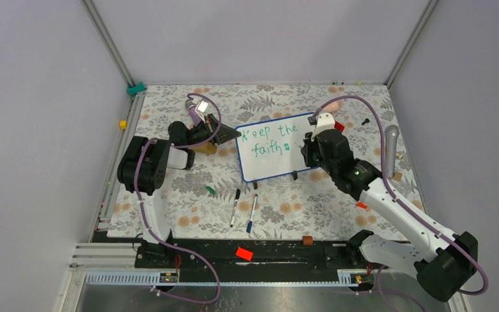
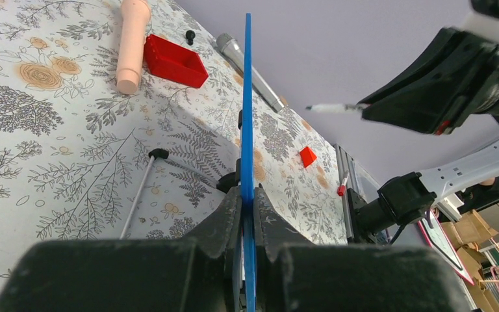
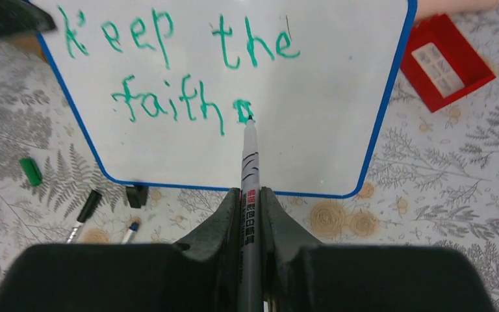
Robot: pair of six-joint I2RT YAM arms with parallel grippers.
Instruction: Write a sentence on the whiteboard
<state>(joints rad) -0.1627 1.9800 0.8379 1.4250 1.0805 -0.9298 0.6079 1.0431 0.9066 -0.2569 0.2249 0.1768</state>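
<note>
The whiteboard stands tilted on its black feet mid-table; in the left wrist view it is a blue rim seen edge-on. My left gripper is shut on its left edge. The sentence reads "Keep the faith" in green, in two lines, followed by a small green mark. My right gripper is shut on a grey marker. The marker's tip is off the board, in front of that green mark, just right of "faith".
A green cap and two markers lie in front of the board. To its right are a red tray, a peach cylinder and a microphone.
</note>
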